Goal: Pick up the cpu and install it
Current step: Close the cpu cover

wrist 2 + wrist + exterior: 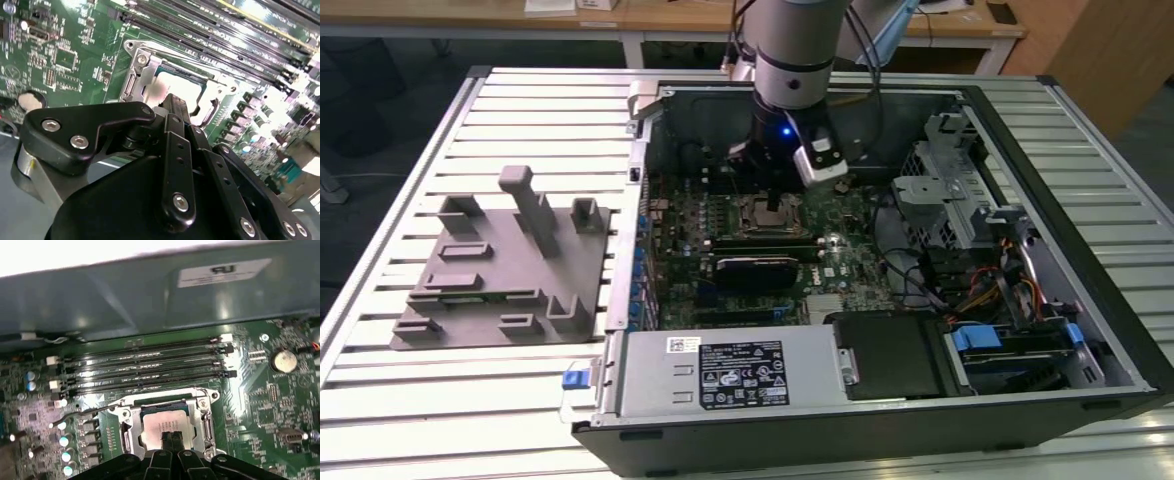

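The arm (790, 50) stood nearly vertical inside the open computer case (1067, 330), its gripper (170, 438) pointing down, fingertips closed together and empty, directly over the cpu (152, 430), which lay seated in the socket frame (206, 415) on the motherboard (260, 395).

A robotics lab or electronics workshop: a slatted aluminium worktop (454, 400) carries an open desktop computer case (720, 445) with its motherboard (854, 272) exposed and a grey fixture plate (487, 300); a robot arm (794, 50) reaches in, and wooden desks (674, 18) stand behind.
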Tool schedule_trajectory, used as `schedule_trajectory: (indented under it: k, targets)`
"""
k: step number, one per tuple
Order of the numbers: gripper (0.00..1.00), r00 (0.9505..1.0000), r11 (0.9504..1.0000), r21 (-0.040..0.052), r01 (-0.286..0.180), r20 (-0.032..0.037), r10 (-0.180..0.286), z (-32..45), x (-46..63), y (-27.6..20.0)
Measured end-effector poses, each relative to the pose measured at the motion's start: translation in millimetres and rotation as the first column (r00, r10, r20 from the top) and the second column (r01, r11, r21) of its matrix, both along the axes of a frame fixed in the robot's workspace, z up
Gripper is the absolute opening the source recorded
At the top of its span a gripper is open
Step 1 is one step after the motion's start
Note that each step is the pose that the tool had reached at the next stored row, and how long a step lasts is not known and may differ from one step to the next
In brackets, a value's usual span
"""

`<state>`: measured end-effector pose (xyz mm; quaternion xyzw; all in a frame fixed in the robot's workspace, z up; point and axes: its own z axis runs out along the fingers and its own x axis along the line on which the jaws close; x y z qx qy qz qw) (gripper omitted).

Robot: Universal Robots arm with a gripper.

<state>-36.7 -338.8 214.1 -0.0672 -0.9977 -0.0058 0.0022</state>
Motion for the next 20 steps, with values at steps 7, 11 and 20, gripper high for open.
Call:
schedule_trajectory:
  k: [7, 11, 20]
  targets:
    - [0.11, 0.9997, 0.9997, 0.0001, -0.024, 0.0, 0.024, -0.1, 0.0, 0.0]
    - [0.11, 0.9996, 0.9997, 0.0004, -0.025, 0.0132, 0.025, -1.2, -0.4, -0.1]
    - [0.11, 0.9994, 0.9997, 0.0003, -0.025, 0.0222, 0.025, -2.6, -12.7, -0.6]
